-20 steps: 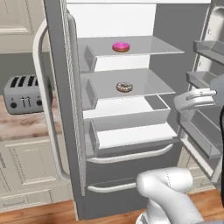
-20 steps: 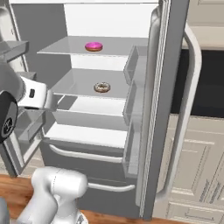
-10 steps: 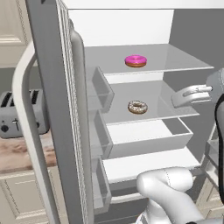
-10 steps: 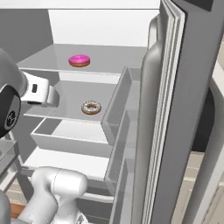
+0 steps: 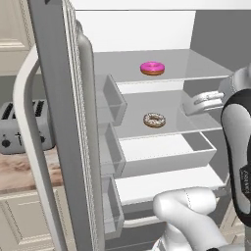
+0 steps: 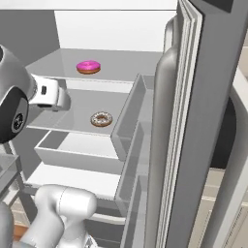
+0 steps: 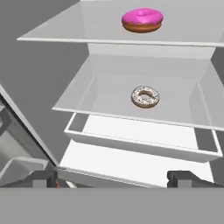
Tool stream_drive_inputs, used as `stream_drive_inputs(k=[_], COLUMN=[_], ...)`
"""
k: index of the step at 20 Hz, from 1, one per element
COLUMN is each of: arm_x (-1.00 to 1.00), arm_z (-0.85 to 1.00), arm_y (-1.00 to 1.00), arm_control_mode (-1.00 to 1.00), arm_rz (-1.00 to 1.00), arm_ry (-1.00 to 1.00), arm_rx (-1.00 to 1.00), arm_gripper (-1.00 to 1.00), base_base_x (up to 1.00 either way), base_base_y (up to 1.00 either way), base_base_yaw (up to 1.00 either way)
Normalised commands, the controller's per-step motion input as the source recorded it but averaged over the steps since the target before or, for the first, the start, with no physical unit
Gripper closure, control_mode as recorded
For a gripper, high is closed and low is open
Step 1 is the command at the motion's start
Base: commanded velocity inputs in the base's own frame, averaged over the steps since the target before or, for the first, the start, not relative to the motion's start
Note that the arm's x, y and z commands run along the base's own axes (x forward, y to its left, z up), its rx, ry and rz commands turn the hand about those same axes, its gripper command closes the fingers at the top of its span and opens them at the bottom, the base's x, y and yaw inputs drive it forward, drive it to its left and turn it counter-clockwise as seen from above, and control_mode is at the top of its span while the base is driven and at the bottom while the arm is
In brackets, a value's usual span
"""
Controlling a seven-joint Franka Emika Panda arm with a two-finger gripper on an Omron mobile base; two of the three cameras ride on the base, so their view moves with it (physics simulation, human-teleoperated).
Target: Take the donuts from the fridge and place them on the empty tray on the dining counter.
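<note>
The fridge (image 5: 59, 122) stands open, its white inside facing me. A pink-iced donut (image 5: 152, 68) (image 6: 88, 67) (image 7: 142, 20) lies on the upper grey shelf. On the shelf below rests the white speckled donut (image 5: 154, 120) (image 6: 101, 119) (image 7: 145, 96). My gripper (image 5: 190, 105) (image 6: 65, 101) (image 7: 113, 178) hovers in front of the middle shelf, short of the speckled donut and about level with it. It is open, with nothing between its fingers. The empty tray and the dining counter are out of view.
A white drawer (image 5: 166, 157) sticks out below the donut shelves. Door bins (image 5: 110, 98) (image 6: 131, 116) line the open doors on both sides of the opening. A grey toaster (image 5: 19, 127) sits on the wall counter left of the fridge.
The base has driven closer to the fridge, so the shelves and donuts loom larger in both base views. The gripper has stayed open, in front of the middle shelf.
</note>
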Motion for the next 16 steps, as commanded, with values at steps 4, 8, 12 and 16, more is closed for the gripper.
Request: stream_drive_inputs(k=[4,8,12,16], arm_x=[0.82,0.59,0.44,0.26], arm_z=[-0.02,-0.38,-0.56,-0.66], arm_y=[-0.12,-0.26,-0.33,-0.28], arm_control_mode=[-1.00,-1.00,-1.00,-1.00], arm_rz=[0.00,0.00,0.00,-0.02], arm_ry=[-0.02,-0.02,-0.03,-0.05], arm_rx=[-0.08,-0.01,0.00,0.00], arm_gripper=[-1.00,-1.00,-1.00,-1.00], base_base_x=[0.00,0.00,0.00,0.00], base_base_y=[0.00,0.00,0.00,0.00], base_base_yaw=[0.00,0.00,0.00,0.00])
